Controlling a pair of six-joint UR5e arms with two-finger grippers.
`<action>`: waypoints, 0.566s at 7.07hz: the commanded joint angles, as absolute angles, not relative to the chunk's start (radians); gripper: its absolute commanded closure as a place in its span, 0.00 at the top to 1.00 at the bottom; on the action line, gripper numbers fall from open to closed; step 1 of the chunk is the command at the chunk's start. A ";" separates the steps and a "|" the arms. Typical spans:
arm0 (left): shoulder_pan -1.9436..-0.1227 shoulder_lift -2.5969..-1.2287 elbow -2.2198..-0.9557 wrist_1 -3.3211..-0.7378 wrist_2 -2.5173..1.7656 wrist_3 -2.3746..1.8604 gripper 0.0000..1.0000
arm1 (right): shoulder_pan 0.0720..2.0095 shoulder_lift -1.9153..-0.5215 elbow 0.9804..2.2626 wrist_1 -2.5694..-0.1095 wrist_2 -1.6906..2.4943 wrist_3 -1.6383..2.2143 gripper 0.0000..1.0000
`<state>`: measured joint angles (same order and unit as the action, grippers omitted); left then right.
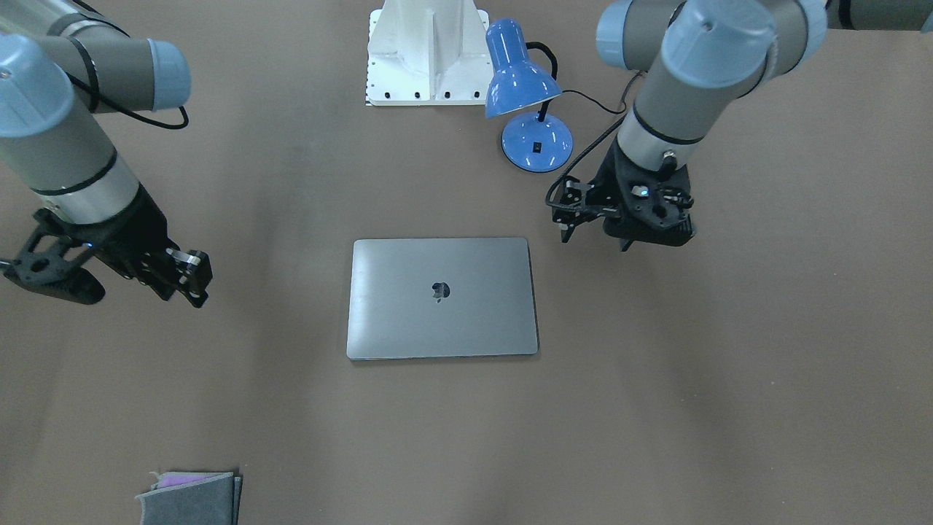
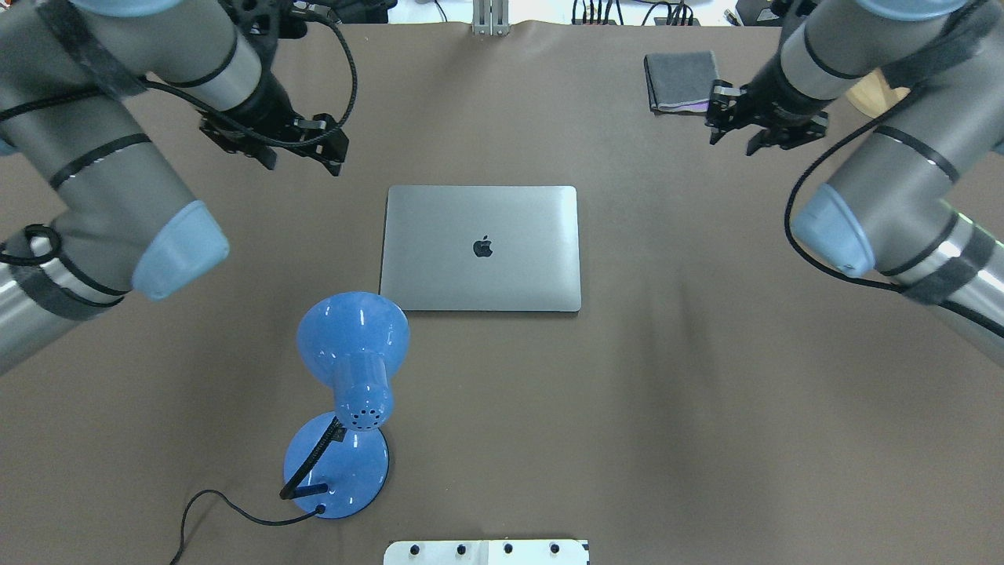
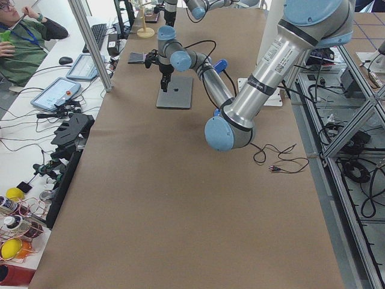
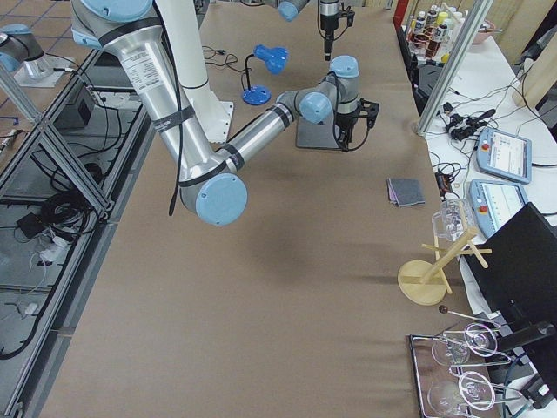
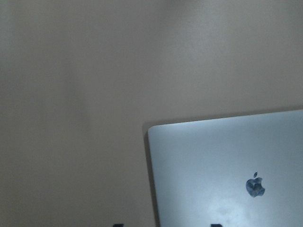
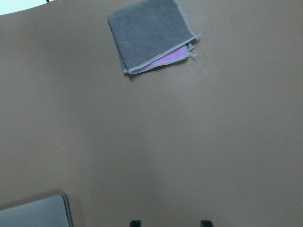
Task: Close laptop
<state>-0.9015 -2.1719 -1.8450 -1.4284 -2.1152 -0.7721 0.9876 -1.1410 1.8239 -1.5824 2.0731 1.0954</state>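
The space-grey laptop (image 1: 442,297) lies shut and flat in the middle of the table, lid up with the dark apple logo facing up; it also shows in the overhead view (image 2: 481,248). My left gripper (image 2: 302,161) hovers open and empty beyond the laptop's far left corner, and its wrist view shows that corner of the lid (image 5: 227,170). My right gripper (image 2: 733,143) hovers open and empty to the laptop's far right, well away from it; its wrist view shows only a corner of the laptop (image 6: 33,213).
A blue desk lamp (image 2: 353,345) stands close to the laptop's near left corner, its cord trailing to the near edge. A folded grey cloth (image 2: 681,80) lies at the far right, by my right gripper. The white robot base plate (image 1: 428,51) sits at the near edge.
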 commanded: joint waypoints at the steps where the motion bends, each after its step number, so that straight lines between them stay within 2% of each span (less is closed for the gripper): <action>1: -1.032 -2.032 -1.985 -1.274 -2.121 -0.508 0.98 | 1.092 -1.393 1.997 -1.655 2.141 0.787 1.00; 4: -1.300 -1.776 -1.967 -1.278 -2.193 -0.018 0.98 | 1.390 -1.700 1.997 -1.658 2.200 0.152 1.00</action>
